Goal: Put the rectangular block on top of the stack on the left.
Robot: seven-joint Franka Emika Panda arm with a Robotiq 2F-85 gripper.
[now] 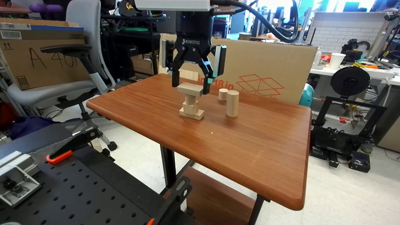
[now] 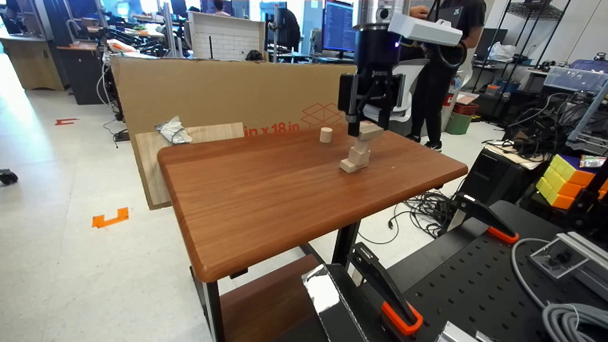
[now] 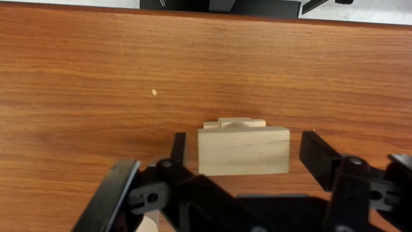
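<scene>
The rectangular block [image 1: 190, 89], pale and flat, lies level across the top of the stack [image 1: 190, 108] in both exterior views. The stack stands upright on the brown table [image 1: 250, 147], with a flat base, a squarish piece and a round piece under the block. My gripper [image 1: 191, 88] points down over it, open, with one finger beside each end of the block. In the wrist view a gap shows between the block [image 3: 243, 151] and each finger of the gripper [image 3: 243, 140]. There the block hides most of the stack [image 3: 241, 122] below.
A tall upright cylinder [image 1: 232, 103] and a short one [image 1: 222, 94] stand beside the stack. A round pale piece [image 3: 147, 225] shows partly at the wrist view's lower left. A large cardboard sheet [image 1: 262, 68] stands behind the table.
</scene>
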